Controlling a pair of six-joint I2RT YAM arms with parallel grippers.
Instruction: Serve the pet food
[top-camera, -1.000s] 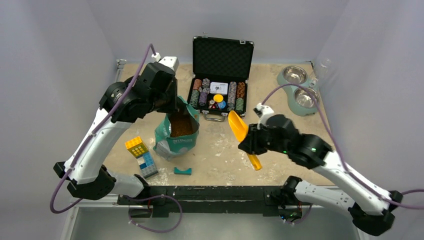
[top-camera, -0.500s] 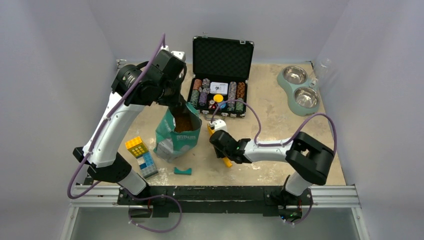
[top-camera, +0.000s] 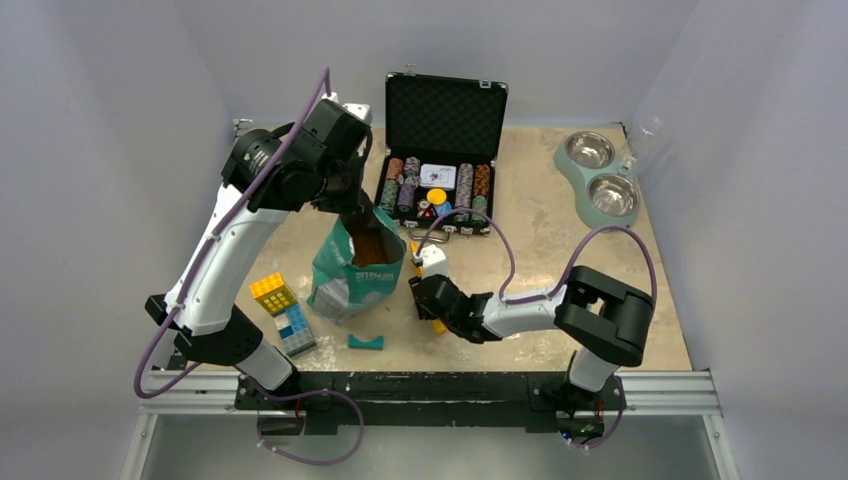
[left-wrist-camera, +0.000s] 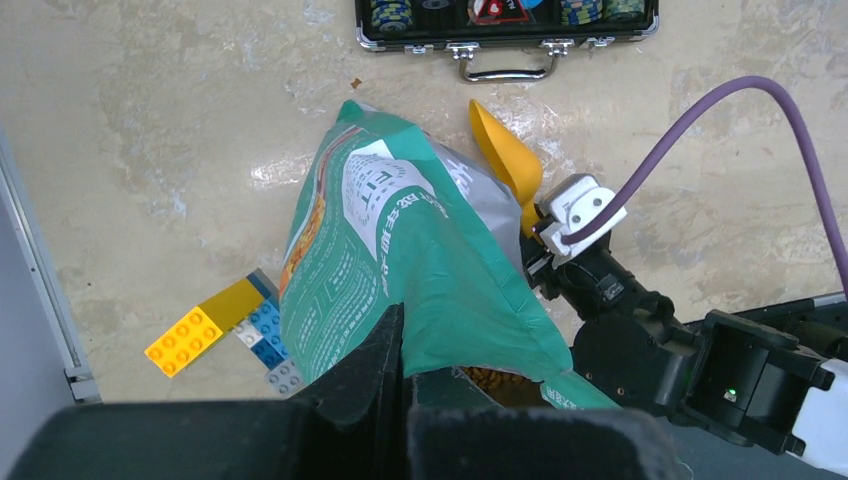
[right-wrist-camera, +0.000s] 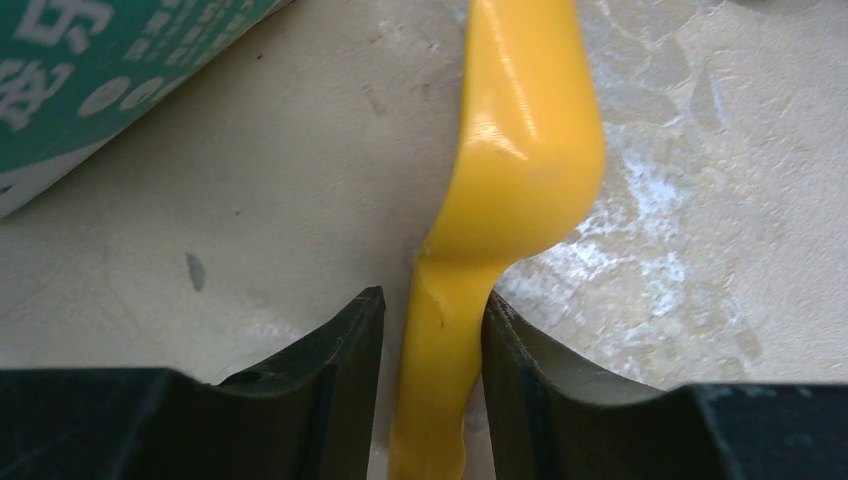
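**1.** Sand-coloured, scuffed table (top-camera: 540, 250). It lies beneath both grippers and carries every entry below.

**2.** Black hard-shell poker chip case (top-camera: 445, 110), with its lid upright and rows of coloured chips inside. We place it beyond both grippers, closer to the left one.

**3.** Teal-green soft plastic pet food bag (top-camera: 350, 285) with white print, standing with its mouth open. It hangs directly under the left gripper (left-wrist-camera: 402, 330), whose fingers are pressed together on the bag's top edge, pinching it. The bag stands just to the left of the right gripper.

**4.** Pale green double feeder (top-camera: 598, 172) with two steel bowls. It sits far to the right of the right gripper and beyond it, well apart from both grippers.

**5.** Stack of yellow, blue and grey toy building blocks (top-camera: 283, 310). We find it left of the bag, on the near side of the left gripper.

**6.** Yellow plastic scoop (right-wrist-camera: 525, 120). It appears to rest on the table, with its bowl pointing away from the right gripper (right-wrist-camera: 432, 300) and its handle between that gripper's fingers. The jaws stand narrowly parted. One finger is against the handle, and a sliver of table shows beside the other. The scoop's bowl lies just beside the foot of the bag.

**7.** Small teal block (top-camera: 365, 342). It lies left of the right gripper, toward the near edge.

**8.** Brown kibble (top-camera: 368, 243), a loose mass inside the bag's mouth, just below the left gripper's fingertips.
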